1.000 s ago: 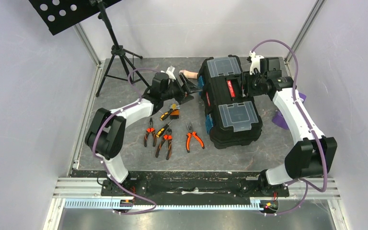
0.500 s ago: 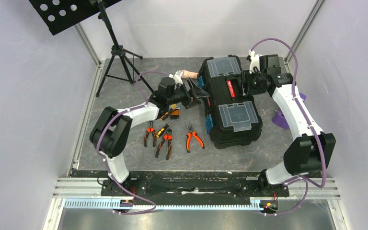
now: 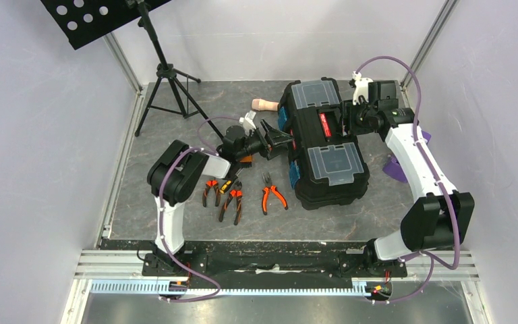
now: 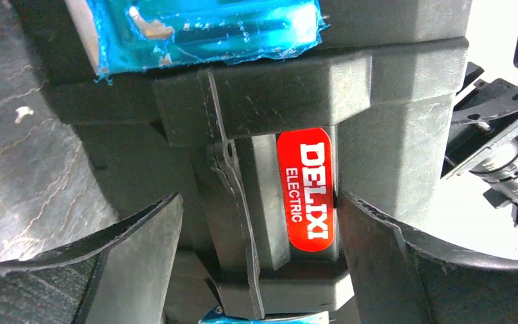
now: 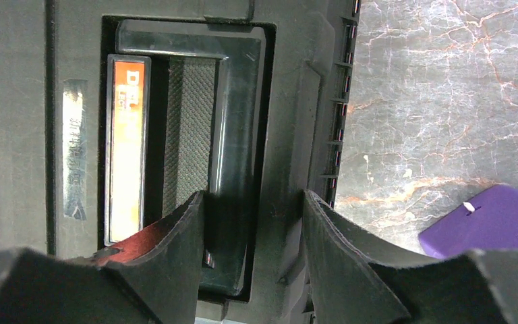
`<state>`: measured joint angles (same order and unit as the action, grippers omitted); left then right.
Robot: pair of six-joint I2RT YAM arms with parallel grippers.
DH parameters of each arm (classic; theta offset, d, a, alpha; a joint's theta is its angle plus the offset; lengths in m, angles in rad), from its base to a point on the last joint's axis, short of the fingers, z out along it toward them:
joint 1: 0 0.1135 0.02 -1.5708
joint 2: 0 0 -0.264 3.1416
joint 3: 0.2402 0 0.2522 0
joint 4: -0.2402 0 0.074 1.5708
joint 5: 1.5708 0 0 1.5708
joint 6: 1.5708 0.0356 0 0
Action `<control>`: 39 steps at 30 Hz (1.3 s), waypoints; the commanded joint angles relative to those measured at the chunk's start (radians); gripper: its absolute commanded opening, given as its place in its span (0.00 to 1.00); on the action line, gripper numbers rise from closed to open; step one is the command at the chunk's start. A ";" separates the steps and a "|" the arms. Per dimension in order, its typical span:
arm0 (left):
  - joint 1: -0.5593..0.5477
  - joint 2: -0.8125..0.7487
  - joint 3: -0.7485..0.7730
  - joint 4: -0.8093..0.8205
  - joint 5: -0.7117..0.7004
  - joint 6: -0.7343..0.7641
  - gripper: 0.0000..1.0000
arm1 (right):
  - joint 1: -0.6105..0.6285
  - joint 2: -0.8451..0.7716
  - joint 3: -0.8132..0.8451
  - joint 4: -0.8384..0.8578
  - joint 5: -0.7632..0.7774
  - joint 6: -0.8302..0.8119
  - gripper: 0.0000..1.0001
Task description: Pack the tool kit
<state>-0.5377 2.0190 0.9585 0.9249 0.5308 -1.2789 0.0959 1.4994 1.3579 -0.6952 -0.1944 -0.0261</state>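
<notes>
Top external: left end effector (image 3: 281,140) nearer toolbox (image 3: 308,131)

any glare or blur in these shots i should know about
Top external: evenly lit and sharp. Left wrist: red label crisp, white background top right blown out. Right wrist: glare washes the lid label pale orange, and the near fingers are dark and slightly soft.

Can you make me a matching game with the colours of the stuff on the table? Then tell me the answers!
Things:
1 latch
2 DELIXI label
3 pliers closest to the toolbox
4 stapler-like thing

Colours:
a orange and black
b purple
c blue
d red

Pairs: 1-c, 2-d, 3-a, 4-b
</notes>
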 commanded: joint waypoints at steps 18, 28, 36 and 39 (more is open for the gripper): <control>-0.029 -0.114 -0.043 0.383 -0.016 -0.104 0.68 | 0.011 0.106 -0.177 -0.009 -0.095 -0.028 0.41; -0.059 -0.239 -0.044 0.225 -0.045 -0.030 0.72 | -0.020 0.100 -0.212 0.033 -0.168 -0.012 0.40; 0.007 -0.208 -0.227 0.204 -0.075 0.035 0.72 | -0.032 0.081 -0.230 0.031 -0.142 -0.023 0.40; 0.007 -0.163 -0.219 0.208 -0.050 0.037 0.70 | -0.032 0.080 -0.234 0.032 -0.138 -0.027 0.40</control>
<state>-0.5320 1.8114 0.7326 1.1187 0.4767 -1.3151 0.0517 1.4628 1.2320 -0.4892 -0.3176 -0.0170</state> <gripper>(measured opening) 0.716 0.524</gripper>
